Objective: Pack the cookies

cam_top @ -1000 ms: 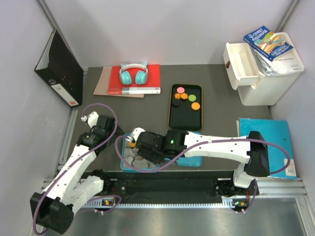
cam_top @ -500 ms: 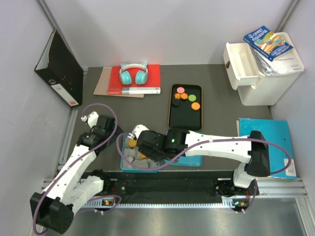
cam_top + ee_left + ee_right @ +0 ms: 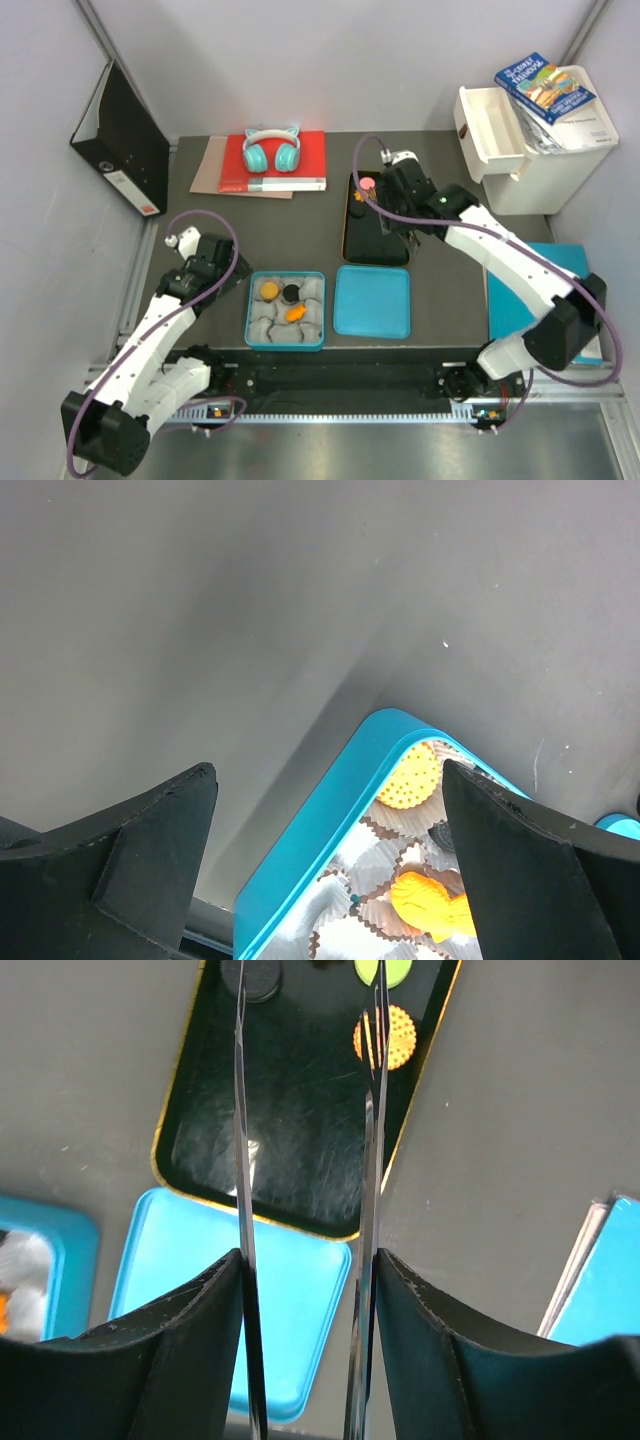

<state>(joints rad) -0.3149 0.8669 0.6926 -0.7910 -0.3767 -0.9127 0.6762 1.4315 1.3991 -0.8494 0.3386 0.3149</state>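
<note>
Three cookies were left in the box; the right gripper, parted and empty, had been swung back over the tray; the left gripper was held wide open.

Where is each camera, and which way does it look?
Top camera: above and behind the arms, looking down at the table; left arm and right arm show.
Left wrist camera: on the left arm, looking past the open left gripper at the blue box.
Right wrist camera: on the right arm, looking between the fingers of the right gripper at the black tray and blue lid.
Shared: top and left wrist see the box; top and right wrist see tray and lid.
</note>
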